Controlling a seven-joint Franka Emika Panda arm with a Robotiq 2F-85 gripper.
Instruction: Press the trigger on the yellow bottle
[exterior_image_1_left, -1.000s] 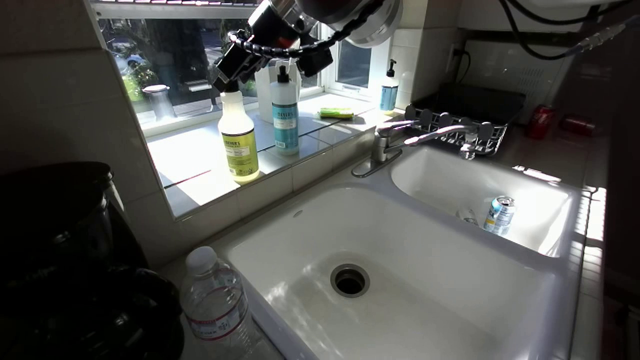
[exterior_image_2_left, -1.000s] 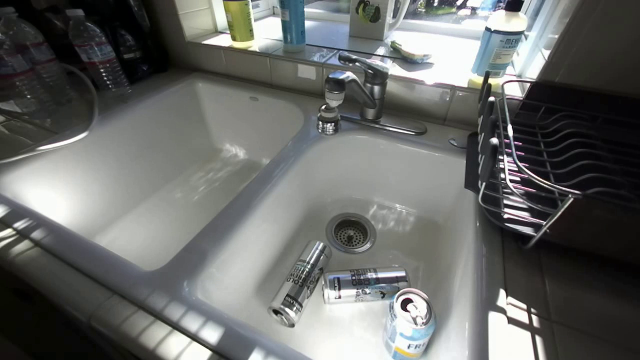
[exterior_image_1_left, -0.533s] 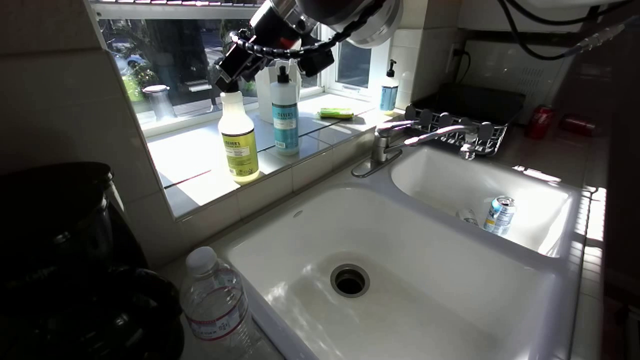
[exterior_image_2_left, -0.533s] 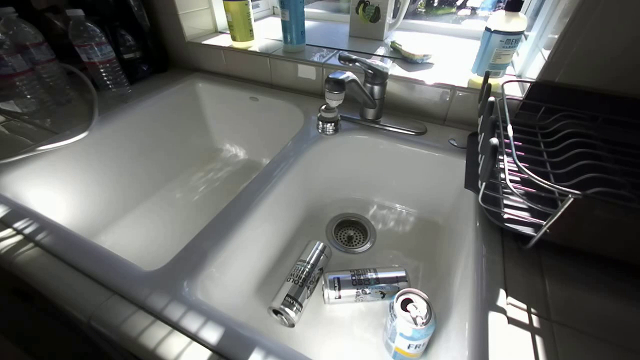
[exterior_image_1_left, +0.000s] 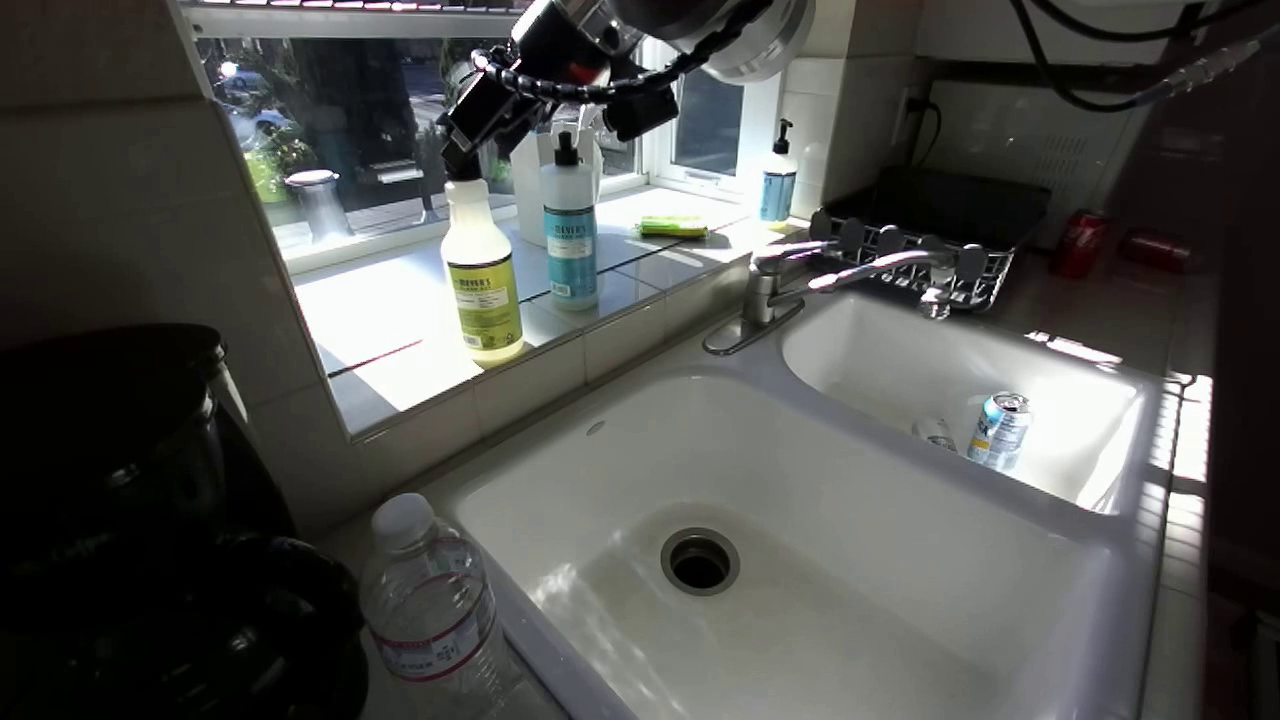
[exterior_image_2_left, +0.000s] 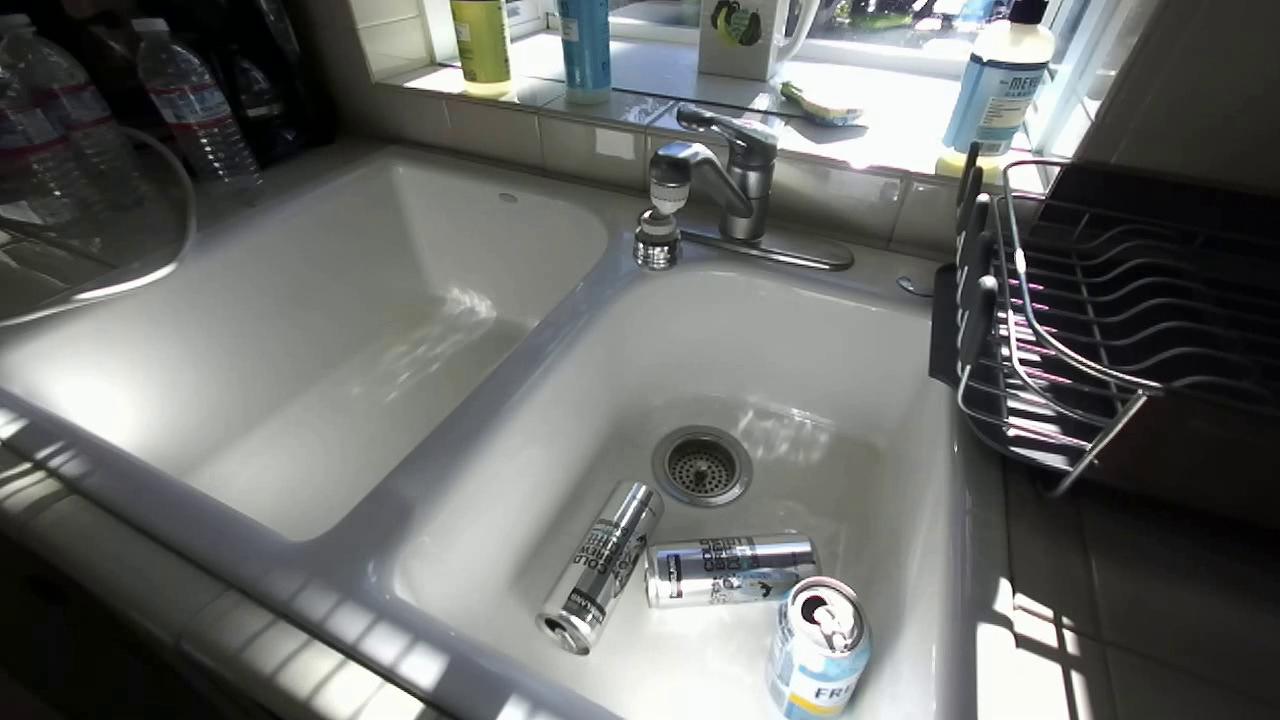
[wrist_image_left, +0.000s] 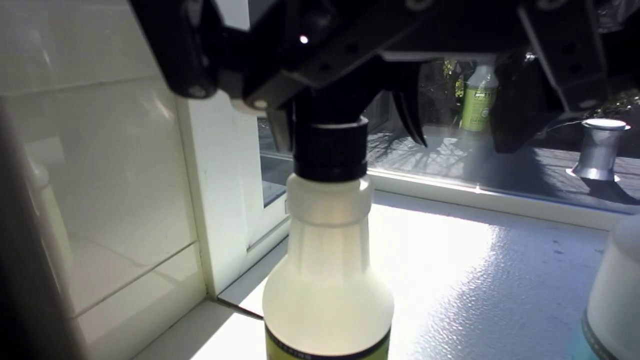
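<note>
One gripper (wrist_image_left: 397, 130) is holding its two fingers (wrist_image_left: 522, 115) wide apart around one trigger (wrist_image_left: 411, 117) atop one yellow bottle (wrist_image_left: 327, 310), clasping nothing; three cans (exterior_image_2_left: 732, 570) are sitting in one basin (exterior_image_2_left: 800, 330).

both exterior views overlook the same sink (exterior_image_1_left: 830, 470).
</note>
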